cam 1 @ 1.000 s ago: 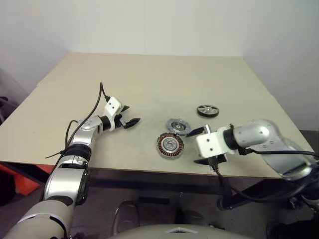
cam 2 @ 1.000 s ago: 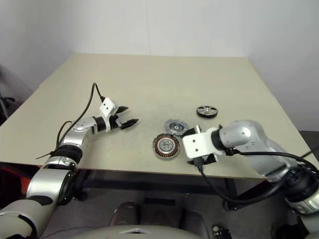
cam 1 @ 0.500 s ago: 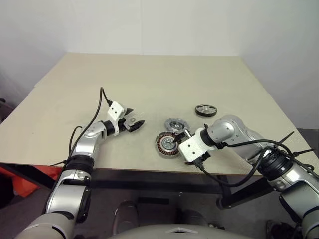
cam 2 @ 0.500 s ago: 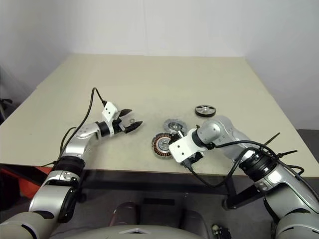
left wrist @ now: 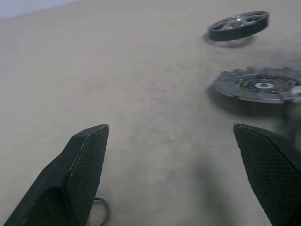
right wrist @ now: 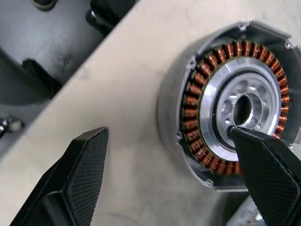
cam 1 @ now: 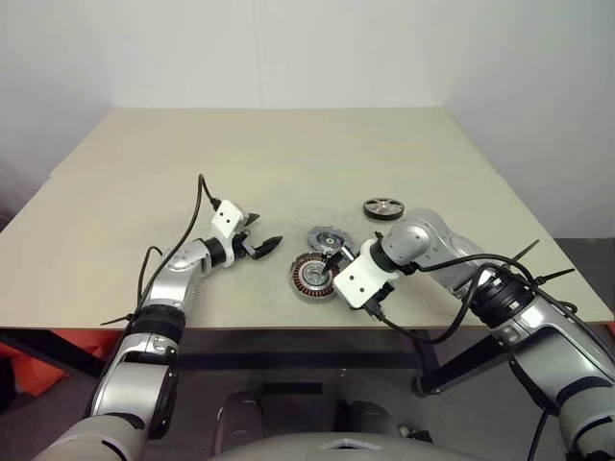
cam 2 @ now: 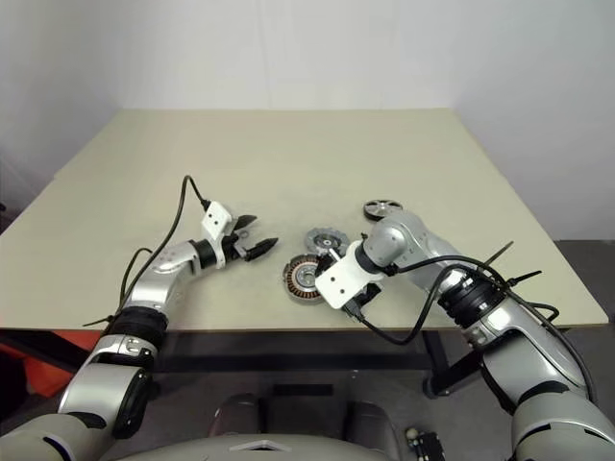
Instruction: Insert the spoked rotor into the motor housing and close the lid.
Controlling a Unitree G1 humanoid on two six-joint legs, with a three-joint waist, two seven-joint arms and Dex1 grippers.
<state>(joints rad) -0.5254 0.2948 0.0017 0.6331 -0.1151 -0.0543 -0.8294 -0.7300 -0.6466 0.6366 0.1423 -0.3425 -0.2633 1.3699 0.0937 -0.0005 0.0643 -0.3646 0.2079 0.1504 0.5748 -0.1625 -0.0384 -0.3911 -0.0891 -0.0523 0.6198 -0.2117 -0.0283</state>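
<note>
A beige table [cam 1: 288, 154] stands against plain white walls. I see the motor housing [cam 1: 310, 277] near the table's front edge, windings facing up. The lid [cam 1: 324, 239] lies flat just beside it at 1 o'clock. The spoked rotor [cam 1: 383, 207] lies farther out, at 2 o'clock from the lid and apart from it. My right gripper [right wrist: 174, 174] points down over the housing with its jaws wide, one finger [right wrist: 270, 174] above the centre hub, holding nothing. My left gripper [cam 1: 258, 239] hovers at 9 o'clock from the lid, jaws wide, empty.
</note>
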